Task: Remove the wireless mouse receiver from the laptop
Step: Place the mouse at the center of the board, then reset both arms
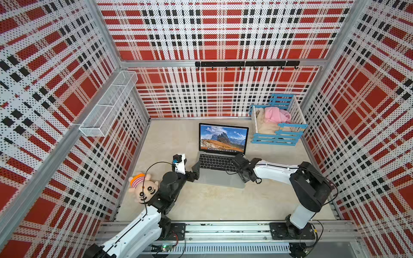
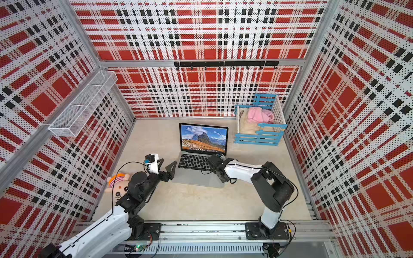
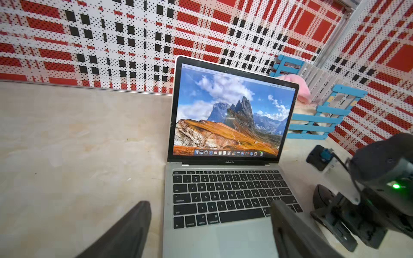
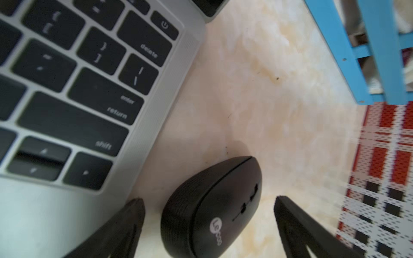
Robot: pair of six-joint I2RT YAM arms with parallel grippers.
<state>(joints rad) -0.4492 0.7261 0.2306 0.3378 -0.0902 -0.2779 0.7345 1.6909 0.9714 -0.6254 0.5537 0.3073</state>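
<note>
The laptop stands open in the middle of the table, its screen showing a mountain landscape. My left gripper is open at the laptop's front left corner, one finger over the table and one over the keyboard. My right gripper is open just off the laptop's right edge, its fingers on either side of a black oval mouse without touching it. The wireless mouse receiver is not visible in any view.
A blue and white slatted crib with pink cloth stands at the back right. A plush doll head lies by the left arm. A wire basket hangs on the left wall and a black hook rail on the back wall.
</note>
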